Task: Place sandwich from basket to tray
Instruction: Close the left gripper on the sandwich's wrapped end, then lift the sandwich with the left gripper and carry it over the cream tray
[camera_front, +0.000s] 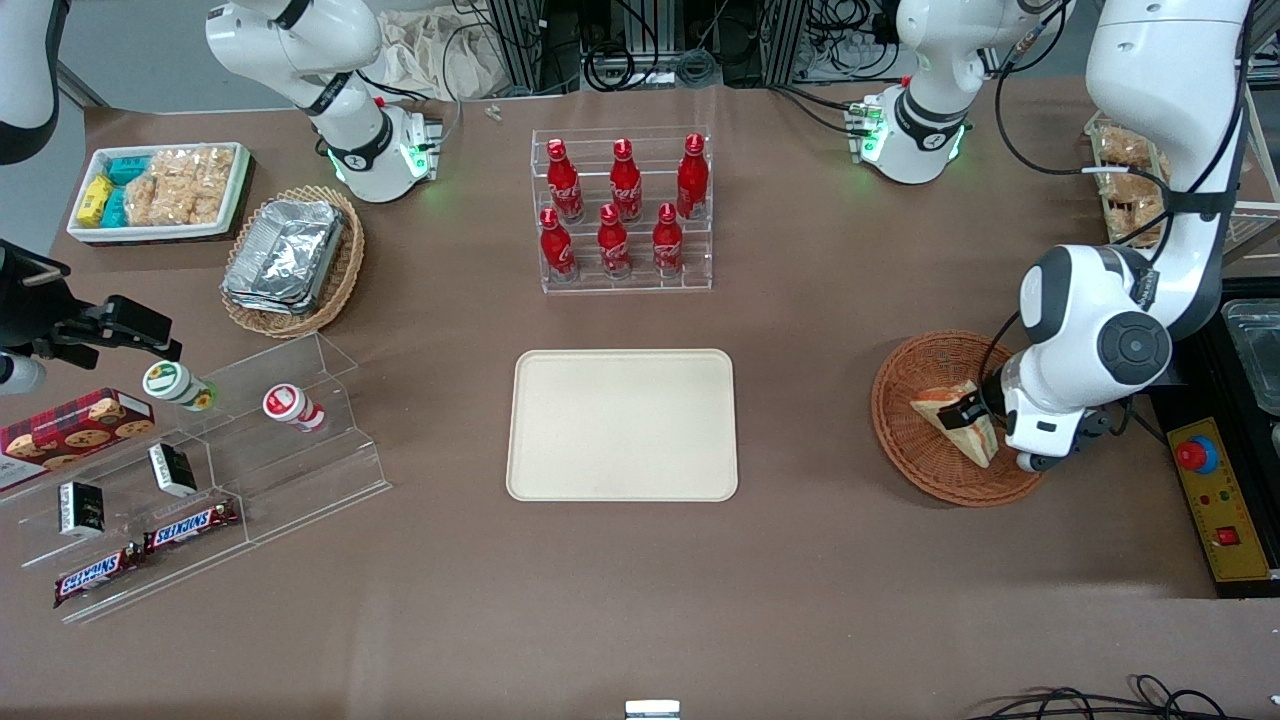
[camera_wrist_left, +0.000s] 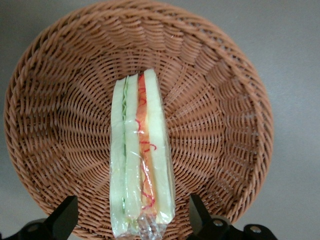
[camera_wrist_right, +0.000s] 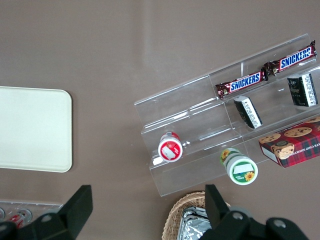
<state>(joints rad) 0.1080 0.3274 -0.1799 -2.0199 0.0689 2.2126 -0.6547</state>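
1. While the sandwich (camera_wrist_left: 141, 155) lies in the basket (camera_wrist_left: 60, 100), standing on its long edge with the filling layers facing up, the gripper (camera_wrist_left: 132, 217) is held just above it with its fingers (camera_wrist_left: 64, 216) spread wide, one on each side of the wedge and not touching it.
2. In the front view the gripper (camera_front: 975, 412) is seen low over the basket (camera_front: 925, 440), and the sandwich (camera_front: 955, 420) is partly covered by the wrist.
3. The step in hand is judged to be the descent for the grasp; nothing is held yet.
4. The fingers are best lowered straight down, so that the two bread faces are met squarely and the wedge is not tipped against the woven wall.
5. The closing should be kept gentle, since the bread looks soft and the wrap slippery; a hard squeeze could crush the layers, and too light a one could let the wedge slide out.
6. The grip is best taken near the thick end below the gripper, where the wedge appears widest.
7. Once closed, the sandwich should be lifted clear of the rim before it is carried toward the tray (camera_front: 622, 424), which lies well apart toward the parked arm.
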